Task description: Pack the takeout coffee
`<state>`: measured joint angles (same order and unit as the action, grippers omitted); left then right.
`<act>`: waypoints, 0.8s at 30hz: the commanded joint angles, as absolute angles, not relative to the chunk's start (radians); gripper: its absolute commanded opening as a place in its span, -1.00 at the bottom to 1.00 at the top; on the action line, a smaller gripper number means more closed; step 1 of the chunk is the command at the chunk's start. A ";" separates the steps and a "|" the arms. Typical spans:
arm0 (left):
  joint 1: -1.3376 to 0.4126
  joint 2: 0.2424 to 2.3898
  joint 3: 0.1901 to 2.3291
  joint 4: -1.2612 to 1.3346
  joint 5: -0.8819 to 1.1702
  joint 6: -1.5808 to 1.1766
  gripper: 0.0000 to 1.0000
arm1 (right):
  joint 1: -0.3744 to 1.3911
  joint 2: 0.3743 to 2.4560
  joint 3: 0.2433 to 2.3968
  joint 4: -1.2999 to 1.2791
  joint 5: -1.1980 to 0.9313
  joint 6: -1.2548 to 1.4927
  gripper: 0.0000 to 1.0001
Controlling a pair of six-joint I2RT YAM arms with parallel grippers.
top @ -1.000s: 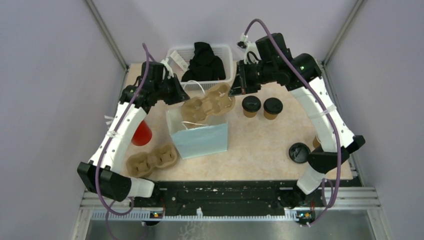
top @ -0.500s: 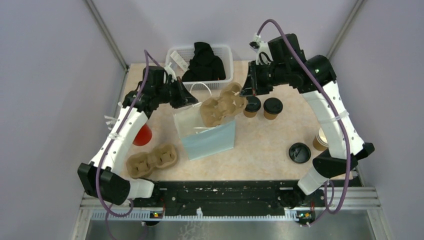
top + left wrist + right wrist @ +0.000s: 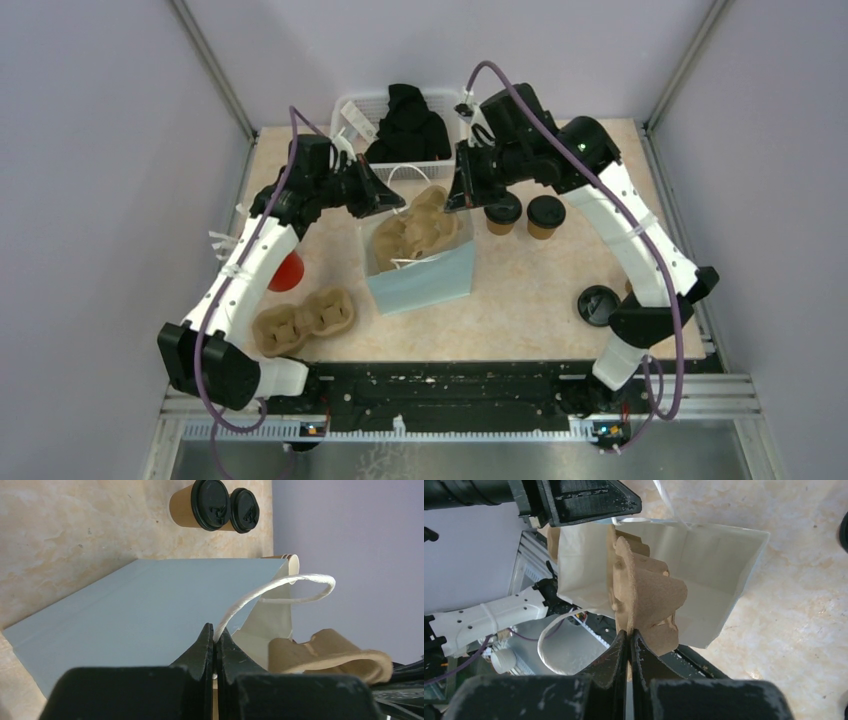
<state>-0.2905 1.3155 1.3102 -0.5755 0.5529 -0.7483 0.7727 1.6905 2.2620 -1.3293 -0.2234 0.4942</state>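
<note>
Left hand (image 3: 215, 630) just clamped bag handle (image 3: 280, 582); right hand (image 3: 628, 632) pinches carrier (image 3: 649, 595), now partway into bag (image 3: 425, 280); coffees (image 3: 502, 211) at 3 o'clock go next.

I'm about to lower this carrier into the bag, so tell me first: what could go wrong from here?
1. The right gripper pinches the cup carrier by one edge only, so it may snag on the rim of the bag or settle crooked.
2. The left gripper holds the bag by one rope handle. Pushing down could tip or crumple the bag.
3. The nearest takeout coffee cup stands well below the right gripper. A sideways move would pass above it.
</note>
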 commanded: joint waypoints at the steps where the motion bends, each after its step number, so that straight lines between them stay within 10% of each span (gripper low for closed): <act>1: -0.294 1.290 1.295 -0.501 0.571 -0.770 -1.00 | 0.806 1.704 2.257 -1.278 -0.201 0.585 -1.00; 24: -0.295 1.274 1.268 -0.494 0.569 -0.772 -1.00 | 0.733 1.573 1.859 -0.912 -0.388 0.630 -1.00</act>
